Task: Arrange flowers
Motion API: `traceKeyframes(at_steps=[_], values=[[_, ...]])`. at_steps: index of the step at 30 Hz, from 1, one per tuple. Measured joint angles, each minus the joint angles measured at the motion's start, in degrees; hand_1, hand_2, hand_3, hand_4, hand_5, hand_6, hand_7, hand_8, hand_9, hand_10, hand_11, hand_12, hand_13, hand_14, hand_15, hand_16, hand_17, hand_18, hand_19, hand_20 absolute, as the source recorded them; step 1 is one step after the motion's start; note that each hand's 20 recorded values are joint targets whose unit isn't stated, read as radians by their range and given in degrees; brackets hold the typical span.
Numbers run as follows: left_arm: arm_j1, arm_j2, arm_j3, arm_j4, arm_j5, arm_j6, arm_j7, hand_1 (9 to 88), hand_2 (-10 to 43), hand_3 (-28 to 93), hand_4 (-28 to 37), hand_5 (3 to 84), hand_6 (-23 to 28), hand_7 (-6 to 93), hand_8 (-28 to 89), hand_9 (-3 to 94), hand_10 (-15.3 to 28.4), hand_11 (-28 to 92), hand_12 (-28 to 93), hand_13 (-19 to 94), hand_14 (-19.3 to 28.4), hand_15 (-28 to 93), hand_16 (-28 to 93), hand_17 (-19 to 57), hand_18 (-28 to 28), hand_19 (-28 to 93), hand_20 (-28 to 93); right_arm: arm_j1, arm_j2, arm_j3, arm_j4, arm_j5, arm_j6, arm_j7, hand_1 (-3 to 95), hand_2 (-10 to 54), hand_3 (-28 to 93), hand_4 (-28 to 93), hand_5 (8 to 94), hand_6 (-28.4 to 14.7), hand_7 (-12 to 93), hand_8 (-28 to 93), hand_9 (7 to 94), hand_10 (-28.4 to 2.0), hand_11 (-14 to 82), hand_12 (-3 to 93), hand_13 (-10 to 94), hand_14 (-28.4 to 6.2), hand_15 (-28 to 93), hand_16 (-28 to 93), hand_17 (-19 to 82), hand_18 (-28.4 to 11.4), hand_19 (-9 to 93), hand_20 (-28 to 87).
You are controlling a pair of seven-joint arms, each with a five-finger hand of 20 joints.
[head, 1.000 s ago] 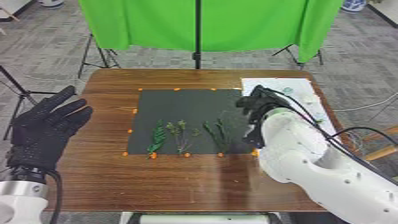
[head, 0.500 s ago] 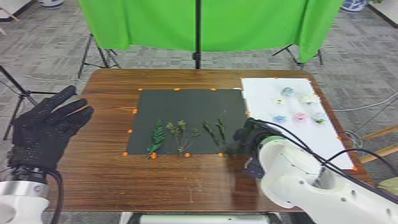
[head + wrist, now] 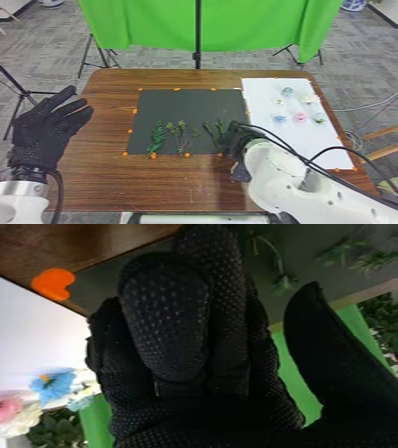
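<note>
Six small flower heads lie on the white sheet [image 3: 315, 150] at the right of the brown tabletop [image 3: 107, 180]: a pale blue one [image 3: 287, 91] farthest off, a yellowish one [image 3: 279, 101] and a white one [image 3: 309, 99] just nearer, then a blue one [image 3: 280, 119], a pink one [image 3: 299, 117] and a bluish one with green [image 3: 320, 118] roughly in a row. Beside the white sheet, to its left, is a dark sheet [image 3: 187, 107], with orange bits [image 3: 153, 155] along its edges. Green sprigs stand side by side on its near half: a leafy frond [image 3: 157, 136], a branching sprig [image 3: 182, 136] and, close by the robot's right hand, a slim stem [image 3: 210, 131]. That right hand [image 3: 238, 140] is at the dark sheet's near right corner; in the right wrist view its fingers [image 3: 164, 314] look released and loosely bent, the thumb [image 3: 324, 339] set apart from them. An orange bit, sprigs and pale flowers show past the glove there. The robot's left hand [image 3: 43, 130] is at the tabletop's left edge, palm broad, its fingers [image 3: 55, 102] released, straight and spread, well apart from the sprigs and flowers.
</note>
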Motion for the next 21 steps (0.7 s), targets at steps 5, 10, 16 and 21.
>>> traceKeyframes(at_steps=[5, 10, 16, 21], values=[[-0.1, 0.0, 0.0, 0.0, 0.0, 0.0, -0.11, 23.0, 7.1, 80, -23.3, 37.8, 10.1, 18.4, -11, 35.6, 21.1, 31, 11, 26, 28.2, 55, -10, -8.4, 24.3, 58, 13, 0.0, -0.2, -0.7, -0.1, -1.0, 0.1, 0.2, 26.6, 10.2, 74, -19, 75.3, -3.5, 14, -11, 90.6, -13.5, 31.3, 18.0, 88, -8.0, 58, 18, 51, -23.5, 93, 20], [0.0, 0.0, 0.01, 0.0, 0.01, 0.0, -0.03, 23.0, 7.0, 80, -23.3, 37.7, 10.1, 18.5, -11, 35.5, 21.1, 31, 11, 26, 28.1, 55, -10, -8.4, 24.4, 58, 13, -0.4, 0.2, 0.0, -0.8, -2.0, 1.6, 0.1, 26.9, 9.1, 74, -19, 76.0, -3.7, 14, -11, 90.7, -13.2, 31.3, 18.1, 88, -7.9, 58, 18, 51, -23.3, 93, 20], [0.1, 0.21, -0.02, 0.02, -0.03, 0.0, 0.43, 22.8, 6.9, 80, -23.3, 37.7, 10.1, 18.5, -11, 35.5, 21.0, 31, 11, 26, 28.1, 55, -10, -8.4, 24.3, 58, 13, -1.4, 3.2, 2.4, -1.9, -6.6, 12.2, -0.6, 28.0, 5.5, 74, -20, 62.6, -5.1, 13, -11, 83.5, -15.6, 28.6, 16.8, 83, -9.8, 54, 16, 50, -21.0, 93, -2], [0.1, 0.38, 0.21, 0.52, -0.15, -0.02, 1.13, 22.9, 6.7, 80, -23.3, 37.6, 10.1, 18.5, -11, 35.5, 21.0, 31, 12, 26, 28.0, 54, -10, -8.5, 24.3, 58, 13, -1.9, 6.1, 6.5, -0.4, -7.1, 13.0, -0.3, 28.6, 2.2, 74, -21, 48.4, -3.8, 11, -11, 78.8, -16.9, 26.7, 15.8, 82, -10.1, 54, 16, 50, -20.4, 93, -8]])
